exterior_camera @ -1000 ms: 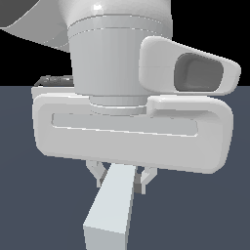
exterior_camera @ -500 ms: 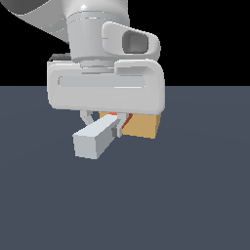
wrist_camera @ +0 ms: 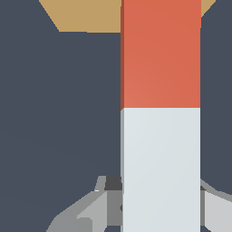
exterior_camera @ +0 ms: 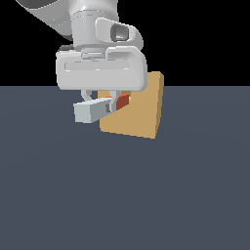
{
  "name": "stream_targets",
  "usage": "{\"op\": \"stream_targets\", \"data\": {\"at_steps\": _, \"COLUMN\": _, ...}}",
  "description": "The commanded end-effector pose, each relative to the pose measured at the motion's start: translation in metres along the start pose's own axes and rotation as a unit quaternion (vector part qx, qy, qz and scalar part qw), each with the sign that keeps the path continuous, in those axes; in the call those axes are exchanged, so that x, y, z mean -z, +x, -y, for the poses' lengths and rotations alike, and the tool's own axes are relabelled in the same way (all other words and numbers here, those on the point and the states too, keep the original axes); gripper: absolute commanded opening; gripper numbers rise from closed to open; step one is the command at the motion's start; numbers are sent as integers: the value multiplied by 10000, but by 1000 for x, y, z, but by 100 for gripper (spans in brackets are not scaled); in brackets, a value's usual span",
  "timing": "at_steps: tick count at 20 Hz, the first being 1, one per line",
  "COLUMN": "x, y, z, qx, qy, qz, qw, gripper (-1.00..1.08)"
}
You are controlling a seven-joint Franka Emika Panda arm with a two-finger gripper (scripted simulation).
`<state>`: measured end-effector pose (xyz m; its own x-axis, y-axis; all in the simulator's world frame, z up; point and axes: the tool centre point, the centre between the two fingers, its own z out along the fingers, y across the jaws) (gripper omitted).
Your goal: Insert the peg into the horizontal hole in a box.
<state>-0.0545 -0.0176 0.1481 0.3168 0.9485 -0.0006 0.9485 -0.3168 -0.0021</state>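
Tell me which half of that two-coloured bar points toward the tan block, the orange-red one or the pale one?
The orange-red half of the slim square peg points toward the tan cube-like box. The pale grey-white half sits between the gripper fingers, pointing away.

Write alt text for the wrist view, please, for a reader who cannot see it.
A long square peg, orange-red at the far half and pale grey-white at the near half, is held in the robot's hand. Its red end points toward a plain tan box on a dark grey floor.
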Motion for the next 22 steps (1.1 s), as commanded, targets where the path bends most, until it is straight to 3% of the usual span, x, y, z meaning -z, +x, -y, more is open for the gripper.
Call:
{"op": "stream_targets", "data": {"at_steps": 1, "x": 6, "y": 9, "z": 5, "qx": -61, "qy": -11, "qz": -2, "qw": 10000, "gripper": -100}}
{"op": "stream_targets", "data": {"at_steps": 8, "x": 13, "y": 22, "z": 11, "qx": -127, "qy": -11, "qz": -2, "qw": 9999, "gripper": -100}}
{"op": "stream_targets", "data": {"at_steps": 22, "x": 12, "y": 23, "z": 10, "qx": -119, "qy": -5, "qz": -4, "qw": 9999, "gripper": -100}}
